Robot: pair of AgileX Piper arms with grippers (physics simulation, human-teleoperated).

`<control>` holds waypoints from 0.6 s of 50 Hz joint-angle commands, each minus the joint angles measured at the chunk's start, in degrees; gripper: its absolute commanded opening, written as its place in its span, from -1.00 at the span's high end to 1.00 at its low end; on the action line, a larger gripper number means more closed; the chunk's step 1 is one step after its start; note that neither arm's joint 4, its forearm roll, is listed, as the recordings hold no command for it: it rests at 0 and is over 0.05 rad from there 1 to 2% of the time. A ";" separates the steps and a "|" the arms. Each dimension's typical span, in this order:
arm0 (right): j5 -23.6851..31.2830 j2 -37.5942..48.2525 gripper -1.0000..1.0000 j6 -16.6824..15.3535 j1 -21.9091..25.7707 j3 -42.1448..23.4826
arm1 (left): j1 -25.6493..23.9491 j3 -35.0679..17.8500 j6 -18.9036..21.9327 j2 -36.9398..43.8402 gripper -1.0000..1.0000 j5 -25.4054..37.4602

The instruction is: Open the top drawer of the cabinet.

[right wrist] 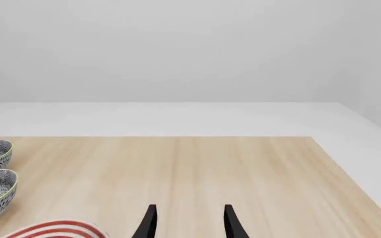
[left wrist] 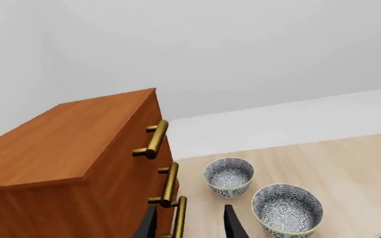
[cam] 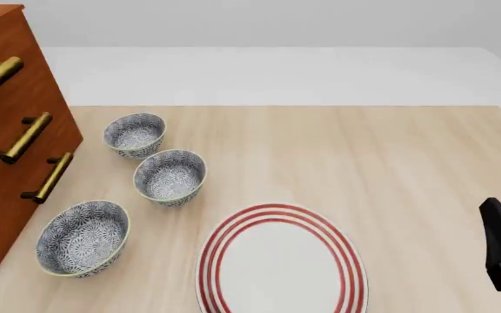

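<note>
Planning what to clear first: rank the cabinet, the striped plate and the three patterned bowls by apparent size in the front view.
1. cabinet, though cropped
2. striped plate
3. nearest bowl, perhaps only through nearness
4. middle bowl and farthest bowl: too alike to rank

cabinet: polished reddish wood | handles: shiny brass | table: pale matt wood | bowls: glazed patterned ceramic

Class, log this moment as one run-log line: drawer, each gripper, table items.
top drawer: shut | left gripper: open, near cabinet, no contact | right gripper: open, idle | table: three bowls, plate
</note>
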 commanded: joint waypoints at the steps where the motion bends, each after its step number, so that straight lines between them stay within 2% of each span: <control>1: 0.00 0.01 -1.00 0.00 0.01 0.00 | 0.98 -3.85 6.36 0.19 -1.00 1.22; 2: 0.00 0.02 -1.00 0.00 0.02 0.00 | 0.45 -4.34 8.78 -0.01 -1.00 0.64; 13: 0.00 0.01 -1.00 0.00 0.02 0.00 | 0.13 -4.34 15.84 2.29 -1.00 -2.05; 16: 0.00 0.01 -1.00 0.00 0.00 0.00 | -0.33 -3.02 20.31 3.98 -1.00 -4.26; 17: 0.00 0.01 -1.00 -0.01 0.00 -0.01 | -0.51 -3.89 19.09 3.61 -1.00 -3.71; 23: 0.00 0.01 -1.00 0.01 -0.01 0.00 | -0.84 -4.05 21.86 5.43 -1.00 -5.01; 24: 0.00 0.00 -1.00 0.02 0.01 0.00 | -1.32 -3.49 23.54 5.34 -1.00 -5.31; 27: 0.00 0.01 -1.00 0.00 0.00 0.00 | -0.87 -4.06 24.03 6.16 -1.00 -5.56; 29: 0.00 0.00 -1.00 -0.01 0.00 -0.01 | -1.57 -3.63 26.11 6.08 -1.00 -6.06; 30: 0.00 0.01 -1.00 0.01 0.00 0.00 | -1.60 -3.29 25.75 6.04 -1.00 -5.92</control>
